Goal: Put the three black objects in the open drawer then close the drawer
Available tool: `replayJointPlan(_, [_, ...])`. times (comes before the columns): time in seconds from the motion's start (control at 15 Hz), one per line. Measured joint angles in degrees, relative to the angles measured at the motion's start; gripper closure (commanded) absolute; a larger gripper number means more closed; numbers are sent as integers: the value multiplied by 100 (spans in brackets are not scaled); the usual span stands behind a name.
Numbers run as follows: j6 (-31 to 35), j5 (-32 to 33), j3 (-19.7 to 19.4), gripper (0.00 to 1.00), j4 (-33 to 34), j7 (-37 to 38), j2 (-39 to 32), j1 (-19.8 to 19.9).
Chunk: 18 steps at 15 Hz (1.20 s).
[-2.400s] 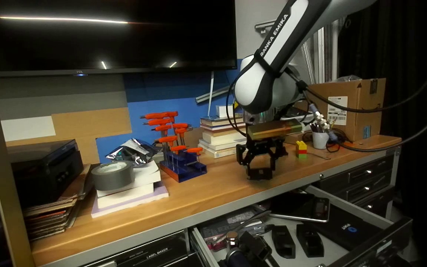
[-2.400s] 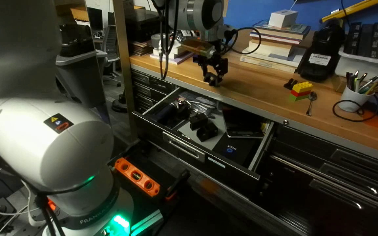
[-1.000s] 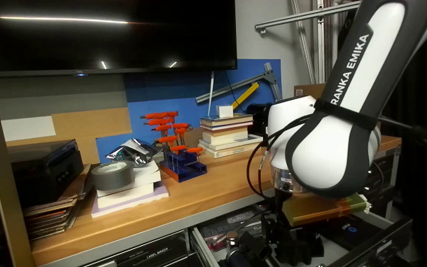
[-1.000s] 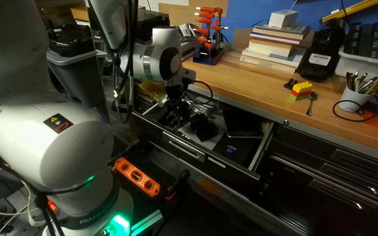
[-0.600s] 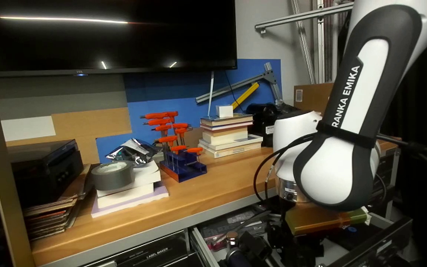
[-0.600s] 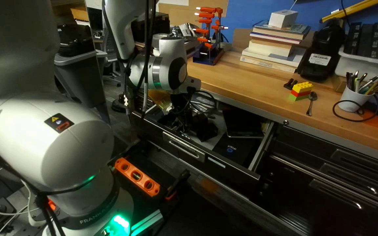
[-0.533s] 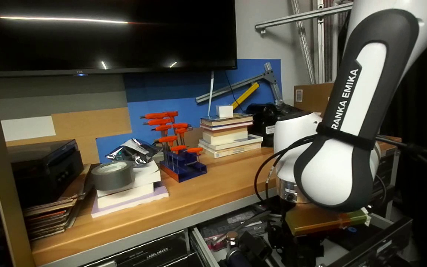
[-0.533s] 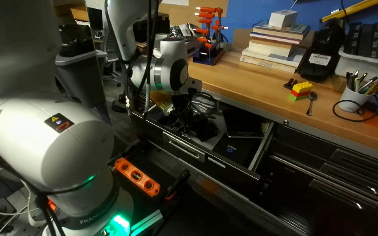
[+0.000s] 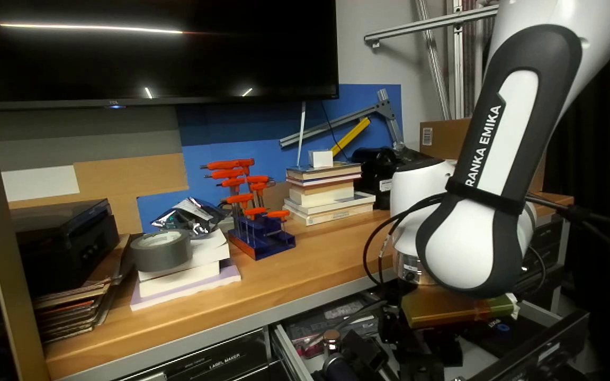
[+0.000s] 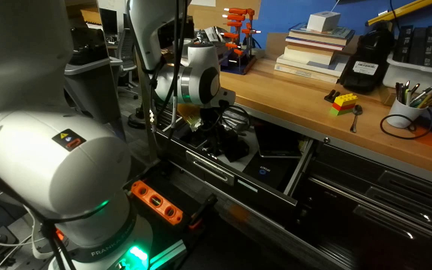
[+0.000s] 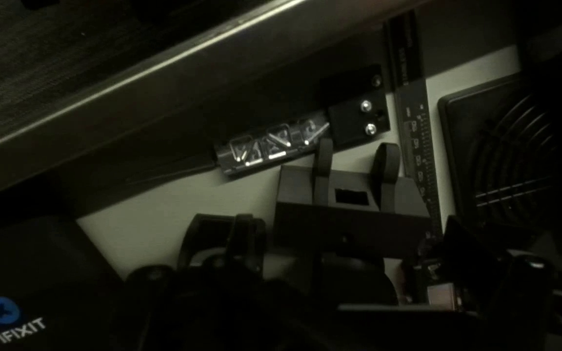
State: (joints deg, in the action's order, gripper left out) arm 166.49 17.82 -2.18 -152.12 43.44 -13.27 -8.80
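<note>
Progress check. Drawer (image 10: 270, 198) stands pulled out; closing not yet done.

Exterior view, left to right. Claw (image 10: 216, 147): low inside the drawer. Fingers merge with the dark surroundings; they are apart, not clamped on anything. Just right of the claw, in the drawer: black block (image 10: 237, 150), one of the three by my reading. Farther right: iFixit case (image 10: 266, 168). Well apart from the claw, far right on the bench (image 10: 294, 99): small black two-pronged piece (image 10: 332, 96), beside a toy-brick stack (image 10: 343, 106). Unclear whether that piece counts.

Wrist view, left to right. Directly before the claw: black two-pronged bracket (image 11: 351, 219); lying in the drawer, not gripped. Right of it: ruled measuring bar (image 11: 415, 141), probably a caliper; then black cooling fan (image 11: 495, 126).

Judged: past halfway. Two black objects appear to be in the drawer; a third cannot be separated from the claw's dark outline, unless it is the bench piece. Left to do: account for the third, lift the claw out, push the drawer home.
</note>
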Motion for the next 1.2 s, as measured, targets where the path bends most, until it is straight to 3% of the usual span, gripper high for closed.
replayJointPlan(0.6, [-88, 949, -364, 0, 553, 609, 711, -283])
replayJointPlan(1.2, [-335, 2615, -703, 0, 1519, 1662, 958, -251])
